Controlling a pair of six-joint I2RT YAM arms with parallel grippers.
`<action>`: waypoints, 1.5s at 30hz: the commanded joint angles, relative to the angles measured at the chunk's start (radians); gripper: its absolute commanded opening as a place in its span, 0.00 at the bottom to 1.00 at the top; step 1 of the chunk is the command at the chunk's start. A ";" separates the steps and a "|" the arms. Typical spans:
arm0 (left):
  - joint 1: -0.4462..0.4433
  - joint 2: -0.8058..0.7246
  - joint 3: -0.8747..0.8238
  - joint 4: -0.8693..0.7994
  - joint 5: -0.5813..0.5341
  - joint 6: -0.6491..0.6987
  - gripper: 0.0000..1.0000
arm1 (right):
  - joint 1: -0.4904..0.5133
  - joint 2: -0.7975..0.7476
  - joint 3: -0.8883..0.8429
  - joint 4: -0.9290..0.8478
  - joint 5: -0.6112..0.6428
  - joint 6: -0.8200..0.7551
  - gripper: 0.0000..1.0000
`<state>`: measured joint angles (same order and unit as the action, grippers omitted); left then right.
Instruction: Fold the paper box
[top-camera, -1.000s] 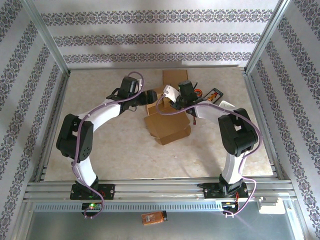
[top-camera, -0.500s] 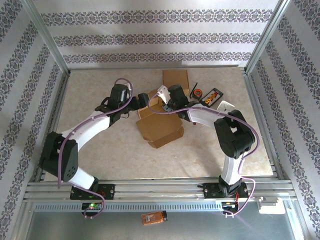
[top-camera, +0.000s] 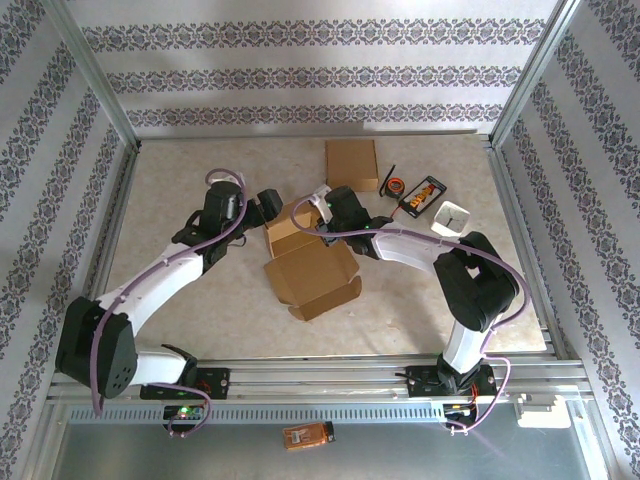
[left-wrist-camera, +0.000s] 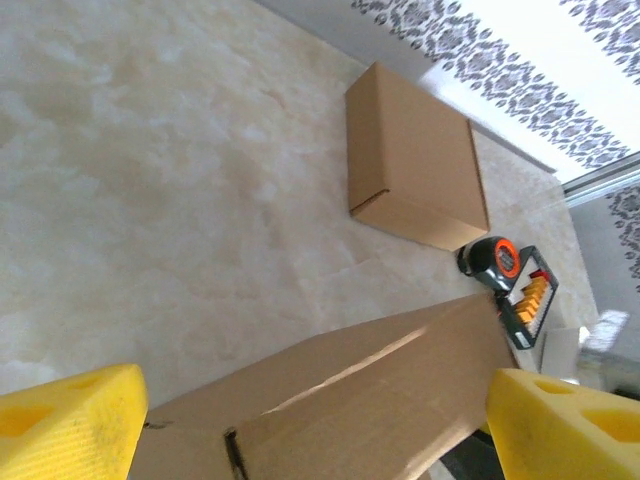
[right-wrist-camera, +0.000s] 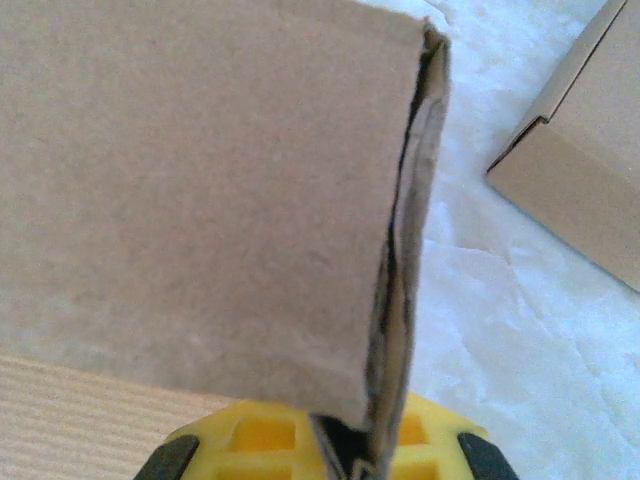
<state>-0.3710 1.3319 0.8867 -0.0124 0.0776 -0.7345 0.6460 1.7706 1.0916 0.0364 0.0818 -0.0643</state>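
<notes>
Paper box (top-camera: 308, 270): found half-folded at the centre of the top frame, laid on the counter (top-camera: 200, 300) (one flap is spread flat toward the lower edge).
Left jaws: held wide apart, a box wall seen between the yellow pads (left-wrist-camera: 70, 420).
Right jaws: clamped together on an upright cardboard edge of the box.
Closed box (top-camera: 351, 163): set apart, upper centre, near a tape measure (top-camera: 396, 186).

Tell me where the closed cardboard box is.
In the top view the closed cardboard box sits by the far wall, mid-table, just left of the tape measure.
</notes>
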 joint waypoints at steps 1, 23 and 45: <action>0.008 0.032 -0.024 0.050 0.023 -0.036 0.84 | 0.006 0.025 -0.022 0.037 -0.010 0.036 0.10; 0.010 0.081 -0.019 0.046 0.079 0.010 0.76 | 0.003 0.172 0.020 0.278 -0.051 0.095 0.36; 0.012 -0.044 -0.120 0.066 0.119 -0.043 0.76 | 0.067 0.095 -0.129 0.234 0.105 0.423 0.00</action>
<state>-0.3645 1.3022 0.7902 0.0162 0.1822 -0.7567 0.6842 1.8755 1.0142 0.3016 0.1310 0.2916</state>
